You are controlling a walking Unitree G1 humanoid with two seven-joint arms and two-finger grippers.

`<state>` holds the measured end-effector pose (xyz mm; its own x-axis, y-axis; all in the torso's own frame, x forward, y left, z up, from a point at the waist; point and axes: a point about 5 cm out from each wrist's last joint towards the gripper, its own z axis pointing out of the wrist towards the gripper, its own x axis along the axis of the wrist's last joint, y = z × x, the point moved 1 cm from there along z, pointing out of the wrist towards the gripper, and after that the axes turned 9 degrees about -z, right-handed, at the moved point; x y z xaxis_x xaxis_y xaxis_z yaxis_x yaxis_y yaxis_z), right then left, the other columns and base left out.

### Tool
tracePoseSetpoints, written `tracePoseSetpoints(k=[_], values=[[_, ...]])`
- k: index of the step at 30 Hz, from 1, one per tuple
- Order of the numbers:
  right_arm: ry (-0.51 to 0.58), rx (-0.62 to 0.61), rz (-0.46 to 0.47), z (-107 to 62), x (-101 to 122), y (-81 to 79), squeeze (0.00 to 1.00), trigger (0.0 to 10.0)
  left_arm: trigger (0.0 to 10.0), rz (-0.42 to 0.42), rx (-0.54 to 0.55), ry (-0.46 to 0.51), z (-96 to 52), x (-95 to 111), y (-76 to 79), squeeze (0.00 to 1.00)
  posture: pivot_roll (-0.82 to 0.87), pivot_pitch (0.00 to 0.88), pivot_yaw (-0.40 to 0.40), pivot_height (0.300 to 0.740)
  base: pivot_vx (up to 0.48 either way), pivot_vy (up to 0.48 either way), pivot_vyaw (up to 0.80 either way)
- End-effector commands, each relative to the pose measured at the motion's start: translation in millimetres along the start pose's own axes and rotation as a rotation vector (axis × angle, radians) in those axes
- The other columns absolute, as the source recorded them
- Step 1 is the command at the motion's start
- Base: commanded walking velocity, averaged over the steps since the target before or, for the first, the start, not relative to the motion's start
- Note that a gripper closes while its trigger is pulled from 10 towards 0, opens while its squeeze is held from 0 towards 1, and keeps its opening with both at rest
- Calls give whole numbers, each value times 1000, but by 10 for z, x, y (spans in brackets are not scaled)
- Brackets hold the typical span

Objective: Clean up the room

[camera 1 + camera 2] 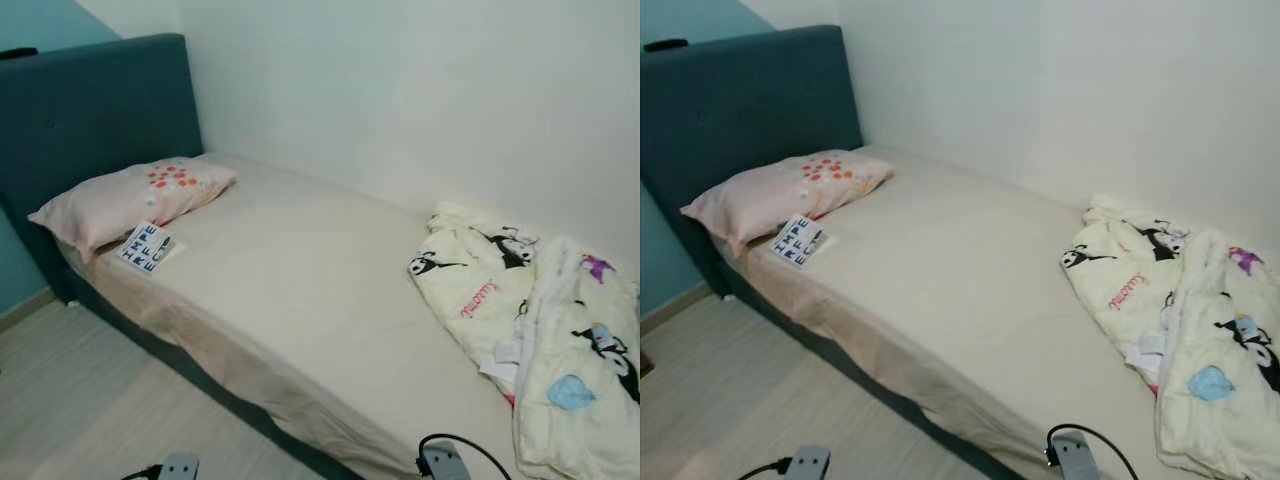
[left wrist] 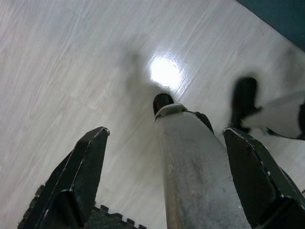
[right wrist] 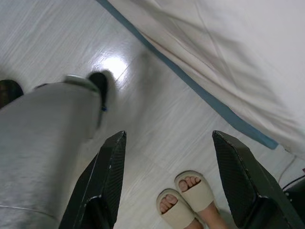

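Bed not made yet, robot just standing at the side of it

Nearest, both arms hang low over the pale wood-look floor (image 2: 71, 71): left gripper (image 2: 164, 167) and right gripper (image 3: 167, 176) both have fingers spread wide, holding nothing, and a person's feet in beige slippers (image 3: 183, 200) are right by the right one. On the bed with the beige sheet (image 1: 300, 270), the crumpled cream cartoon-print blanket (image 1: 540, 330) is bunched at the near right end. Far left, a black-and-white lettered card (image 1: 146, 246) touches the pink floral pillow (image 1: 130, 200) by the teal padded headboard (image 1: 90, 110). Looks like basically everything's left to do.
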<state>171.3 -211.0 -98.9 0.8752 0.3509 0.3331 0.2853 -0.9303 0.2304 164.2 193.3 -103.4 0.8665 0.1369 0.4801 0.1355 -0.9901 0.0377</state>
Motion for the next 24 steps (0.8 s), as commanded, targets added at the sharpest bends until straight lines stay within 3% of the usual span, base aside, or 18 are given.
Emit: tracePoseSetpoints(k=[1, 12, 24], values=[[8, -14, -15, -3, 25, 54, 0, 10000, 10000, 11, -7, -12, 1, -19, 20, 0, -47, 0, -30, 717, 0, -472, 0], [0, -18, -21, -4, -15, 63, 0, 10000, 10000, 6, -13, -14, 0, -36, 30, 0, -48, 0, -31, 717, 0, -468, 0], [-32, -41, -46, -10, -106, 103, 0, 10000, 10000, -4, -8, -14, 0, -42, 35, 0, -50, 0, -31, 717, 0, 0, 0]])
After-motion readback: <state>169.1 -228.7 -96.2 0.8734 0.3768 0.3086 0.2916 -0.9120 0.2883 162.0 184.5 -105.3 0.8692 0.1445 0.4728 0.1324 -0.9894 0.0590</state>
